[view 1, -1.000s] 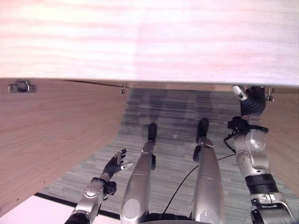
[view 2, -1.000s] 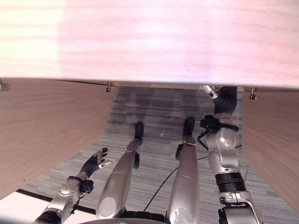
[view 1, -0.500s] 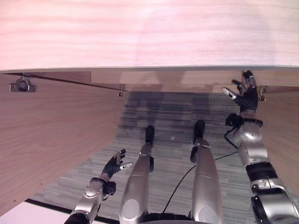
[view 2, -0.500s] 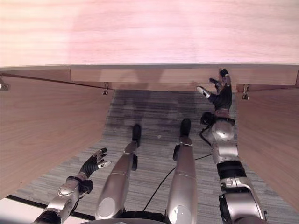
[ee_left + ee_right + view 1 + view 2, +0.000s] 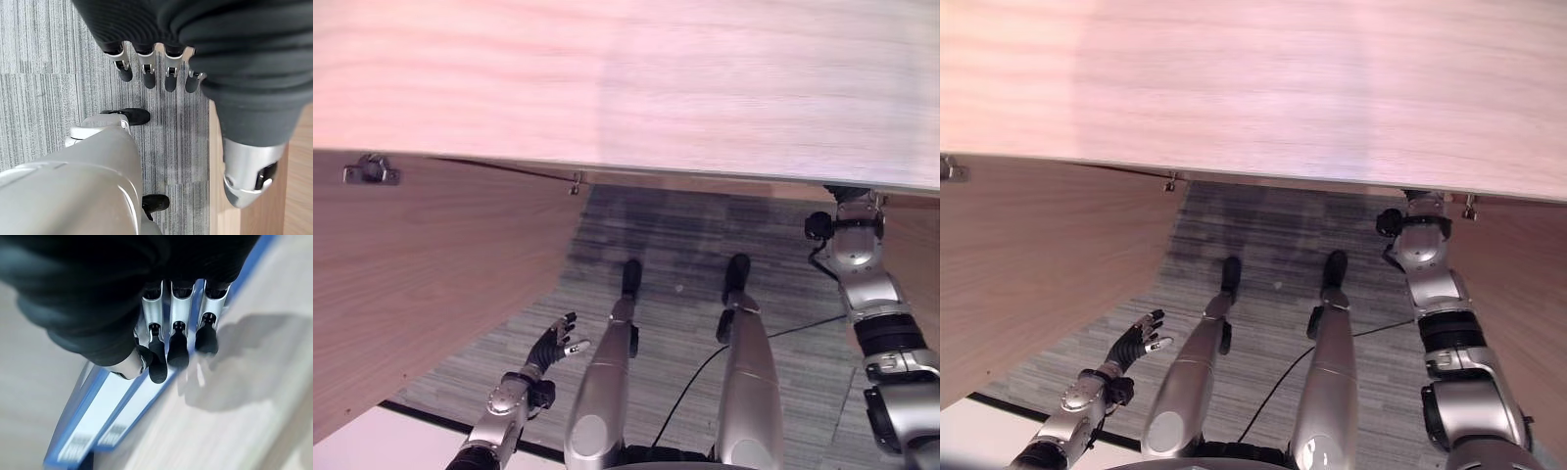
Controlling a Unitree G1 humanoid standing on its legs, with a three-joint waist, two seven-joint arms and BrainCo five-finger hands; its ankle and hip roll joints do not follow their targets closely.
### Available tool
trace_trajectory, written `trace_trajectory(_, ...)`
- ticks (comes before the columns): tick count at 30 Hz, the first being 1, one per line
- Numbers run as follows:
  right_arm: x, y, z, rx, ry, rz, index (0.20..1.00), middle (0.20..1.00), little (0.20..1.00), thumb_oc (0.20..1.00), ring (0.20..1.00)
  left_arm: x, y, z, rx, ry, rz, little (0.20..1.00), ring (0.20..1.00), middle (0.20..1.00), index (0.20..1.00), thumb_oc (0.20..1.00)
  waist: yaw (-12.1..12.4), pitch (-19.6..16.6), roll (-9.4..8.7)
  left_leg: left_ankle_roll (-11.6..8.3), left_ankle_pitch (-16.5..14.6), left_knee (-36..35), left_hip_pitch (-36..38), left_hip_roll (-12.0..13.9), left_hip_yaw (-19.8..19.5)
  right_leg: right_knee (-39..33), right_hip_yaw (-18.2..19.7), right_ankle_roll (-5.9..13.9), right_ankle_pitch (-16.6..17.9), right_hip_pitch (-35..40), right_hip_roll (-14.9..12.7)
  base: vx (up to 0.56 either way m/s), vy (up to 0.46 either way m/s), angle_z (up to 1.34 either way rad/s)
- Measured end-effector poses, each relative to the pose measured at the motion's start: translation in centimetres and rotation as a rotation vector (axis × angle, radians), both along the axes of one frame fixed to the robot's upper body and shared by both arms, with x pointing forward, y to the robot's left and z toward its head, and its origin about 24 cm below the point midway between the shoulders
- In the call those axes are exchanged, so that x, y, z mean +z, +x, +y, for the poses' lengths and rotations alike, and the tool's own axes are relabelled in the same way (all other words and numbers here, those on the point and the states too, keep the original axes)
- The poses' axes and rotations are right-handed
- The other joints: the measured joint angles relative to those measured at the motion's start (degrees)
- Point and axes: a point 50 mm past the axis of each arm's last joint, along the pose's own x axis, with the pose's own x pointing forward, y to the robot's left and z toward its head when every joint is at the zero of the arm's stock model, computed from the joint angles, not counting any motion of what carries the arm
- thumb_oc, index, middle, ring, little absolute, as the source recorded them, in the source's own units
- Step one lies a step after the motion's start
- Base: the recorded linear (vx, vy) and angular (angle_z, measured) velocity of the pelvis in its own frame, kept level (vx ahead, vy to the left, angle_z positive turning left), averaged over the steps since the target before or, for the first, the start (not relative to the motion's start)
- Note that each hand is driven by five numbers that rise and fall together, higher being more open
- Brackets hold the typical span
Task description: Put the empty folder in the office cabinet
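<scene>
Reaching over two blue flat folders (image 5: 105, 418) on a pale wood shelf (image 5: 220, 421), the right hand (image 5: 171, 328) curls its fingers, empty; the left hand (image 5: 553, 345) hangs relaxed at 7 o'clock.

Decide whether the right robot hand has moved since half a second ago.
Yes. The right robot hand has gone in under the cabinet's top board; earlier it showed below that edge.
</scene>
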Motion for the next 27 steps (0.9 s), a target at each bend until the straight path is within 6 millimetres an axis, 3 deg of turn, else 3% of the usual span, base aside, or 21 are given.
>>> trace_trajectory(6,2.5,1.2,1.2,0.024,-0.086,-0.018,0.200,0.200,0.200,0.200,0.200,0.5,0.5,0.6,-0.017,0.021,-0.012,1.000,1.000,1.000,1.000,1.000,0.2,0.4,-0.58,0.20,-0.8,4.0,-2.2,-0.4,-0.8,1.5,-0.1,0.25,-0.4,-0.7,-0.2,-0.02,-0.010,0.05)
trace_trajectory(11,3.3,3.7,-0.8,-0.075,-0.066,0.100,0.200,0.200,0.200,0.200,0.200,1.0,0.8,1.1,-0.057,0.040,-0.017,1.000,1.000,1.000,1.000,1.000,1.6,0.4,-0.69,0.37,-1.2,6.6,-3.5,-1.0,-1.0,1.6,0.1,0.43,0.2,-1.0,-0.6,-0.05,0.017,0.02)
trace_trajectory(14,4.0,4.2,-1.3,-0.086,-0.069,0.115,0.200,0.200,0.200,0.200,0.200,1.2,0.7,2.2,-0.063,0.075,-0.007,1.000,1.000,1.000,1.000,1.000,2.3,0.4,-0.69,0.37,-2.7,10.5,-5.8,-1.6,-1.0,3.8,0.2,-0.03,0.2,-2.3,-0.8,-0.04,0.015,0.03)
trace_trajectory(15,4.8,4.5,-1.5,-0.092,-0.074,0.121,0.200,0.200,0.200,0.200,0.200,1.2,0.6,2.6,-0.073,0.088,0.002,1.000,1.000,1.000,1.000,1.000,2.3,0.4,-0.69,0.71,-4.8,15.3,-7.9,-1.9,-0.9,6.5,0.4,-0.02,-0.5,-3.4,-1.5,0.00,0.000,0.00)
trace_trajectory(20,4.9,5.2,-1.8,-0.095,-0.044,0.179,0.200,0.200,0.200,0.200,0.200,1.5,0.8,3.0,-0.058,0.083,-0.002,1.000,1.000,1.000,1.000,1.000,2.7,0.4,-0.97,1.02,-11.7,29.3,-13.4,-2.0,-1.0,16.6,1.6,-0.26,-5.4,-7.5,-1.5,0.03,-0.014,-0.05)
trace_trajectory(27,6.3,5.6,-2.1,-0.089,0.029,0.180,0.200,0.200,0.200,0.200,0.200,1.4,0.6,2.9,-0.059,0.088,0.008,1.000,1.000,1.000,1.000,1.000,2.7,0.4,-1.03,0.97,-12.0,30.9,-15.2,-1.8,-0.8,17.1,1.6,0.60,-5.4,-9.0,-1.5,-0.01,0.009,-0.04)
